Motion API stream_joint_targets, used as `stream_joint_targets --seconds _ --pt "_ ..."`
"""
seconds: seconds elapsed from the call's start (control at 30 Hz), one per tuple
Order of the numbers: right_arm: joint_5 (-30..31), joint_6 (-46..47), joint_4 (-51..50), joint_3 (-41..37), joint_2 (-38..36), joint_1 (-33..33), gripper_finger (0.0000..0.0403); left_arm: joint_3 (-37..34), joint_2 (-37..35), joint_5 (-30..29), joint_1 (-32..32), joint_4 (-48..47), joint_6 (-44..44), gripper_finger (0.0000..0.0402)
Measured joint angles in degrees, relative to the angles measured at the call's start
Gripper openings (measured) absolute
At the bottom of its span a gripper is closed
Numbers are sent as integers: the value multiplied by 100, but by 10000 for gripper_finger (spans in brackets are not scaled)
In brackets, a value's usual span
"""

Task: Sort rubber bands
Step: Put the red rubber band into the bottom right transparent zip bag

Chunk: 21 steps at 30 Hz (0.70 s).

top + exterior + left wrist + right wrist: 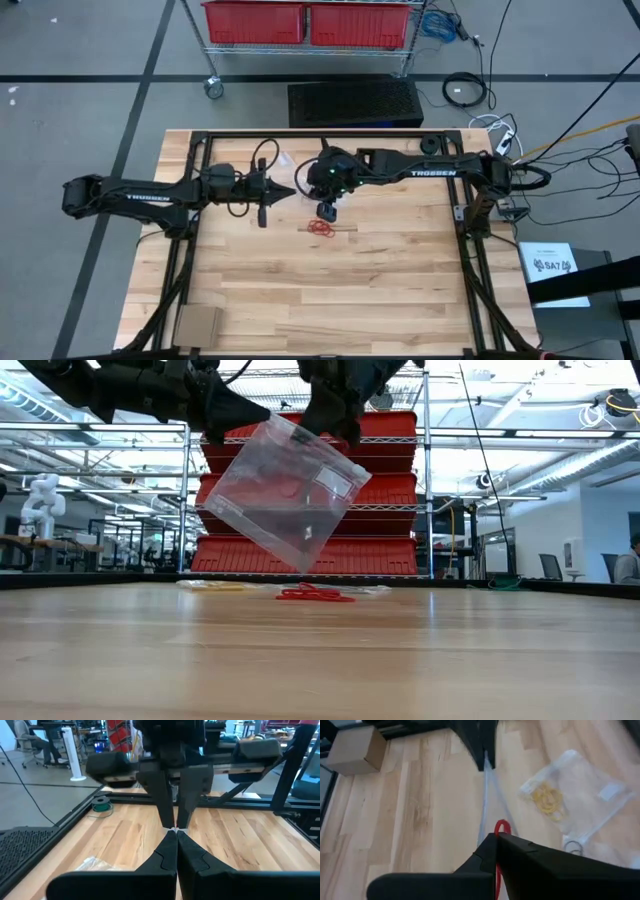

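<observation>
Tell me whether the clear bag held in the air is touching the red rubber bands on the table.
Apart. The low view shows the clear bag hanging with its lowest corner plainly above the red rubber bands, which lie flat on the table.

Above the middle of the desk [380, 270] a clear plastic bag [285, 490] hangs tilted between the left tool [293, 190] and the right tool [312, 180], whose tips are a little apart. Below it, a pile of rubber bands [321, 228] lies on the desk. A second bag [572, 790] holding rubber bands lies beside them. A cardboard box [197, 325] sits at the desk's near left corner.
</observation>
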Motion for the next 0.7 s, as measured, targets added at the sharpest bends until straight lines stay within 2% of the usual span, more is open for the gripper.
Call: stream_joint_targets --seconds 0.2,0.43,0.57,0.7 --pt "-302 109 127 0 83 -53 31 0 50 -1 0 15 -20 0" --pt "-308 125 108 26 -79 -53 106 0 50 -1 0 27 -18 0" --pt "-278 125 -445 392 -79 -55 141 0 50 -187 4 23 -4 0" --pt "-189 -4 -1541 967 -83 -50 150 0 -25 -458 115 -127 154 0"
